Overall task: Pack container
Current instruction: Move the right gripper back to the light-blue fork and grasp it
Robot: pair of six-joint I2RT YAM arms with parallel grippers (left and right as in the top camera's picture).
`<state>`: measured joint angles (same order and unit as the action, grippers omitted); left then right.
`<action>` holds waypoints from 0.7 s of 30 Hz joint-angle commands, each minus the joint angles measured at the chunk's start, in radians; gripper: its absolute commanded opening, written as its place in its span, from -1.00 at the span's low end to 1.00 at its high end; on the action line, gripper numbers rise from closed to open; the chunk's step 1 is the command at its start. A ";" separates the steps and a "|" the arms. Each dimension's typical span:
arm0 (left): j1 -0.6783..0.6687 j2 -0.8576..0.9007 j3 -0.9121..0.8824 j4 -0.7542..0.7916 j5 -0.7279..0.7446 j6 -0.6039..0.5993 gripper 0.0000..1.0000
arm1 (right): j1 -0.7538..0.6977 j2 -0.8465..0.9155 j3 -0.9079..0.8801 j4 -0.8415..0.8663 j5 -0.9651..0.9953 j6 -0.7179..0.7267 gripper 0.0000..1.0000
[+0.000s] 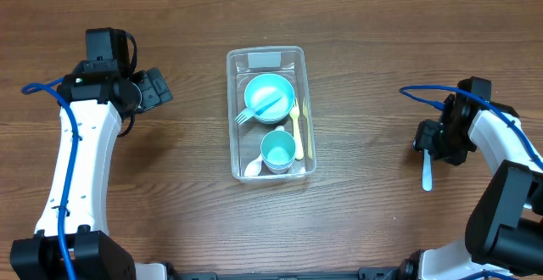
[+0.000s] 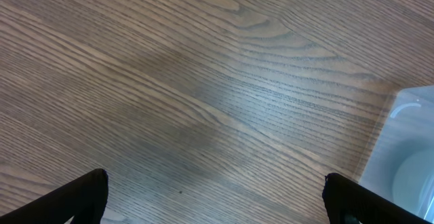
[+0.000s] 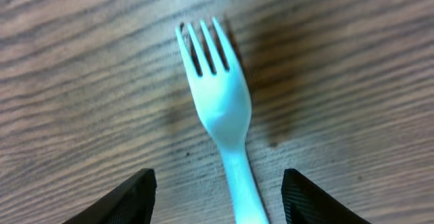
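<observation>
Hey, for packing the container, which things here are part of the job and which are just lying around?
Job: container, with bowl, cup, blue fork, yellow utensil and white spoon inside it; pale fork on the table under the right gripper.
Just around: table, blue cables.

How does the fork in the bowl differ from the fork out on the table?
The fork in the bowl lies slanted across the teal bowl inside the container; the fork on the table lies flat on bare wood, under the right gripper. The fork in the bowl is a deeper blue; the fork on the table is paler. Both are slim, one-piece forks, and neither is gripped.
</observation>
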<state>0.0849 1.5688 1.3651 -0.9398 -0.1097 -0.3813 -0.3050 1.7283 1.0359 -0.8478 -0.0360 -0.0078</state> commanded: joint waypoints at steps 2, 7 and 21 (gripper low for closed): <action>0.001 -0.024 0.018 0.002 -0.005 0.023 1.00 | 0.006 0.000 -0.014 0.043 0.034 -0.077 0.24; 0.001 -0.024 0.018 0.002 -0.005 0.023 1.00 | 0.006 0.002 -0.076 0.126 0.034 -0.108 0.19; 0.001 -0.024 0.018 0.002 -0.005 0.023 1.00 | 0.006 0.002 -0.151 0.180 0.034 -0.093 -0.32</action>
<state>0.0849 1.5688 1.3651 -0.9398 -0.1097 -0.3813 -0.3050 1.7191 0.9203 -0.6662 0.0036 -0.1093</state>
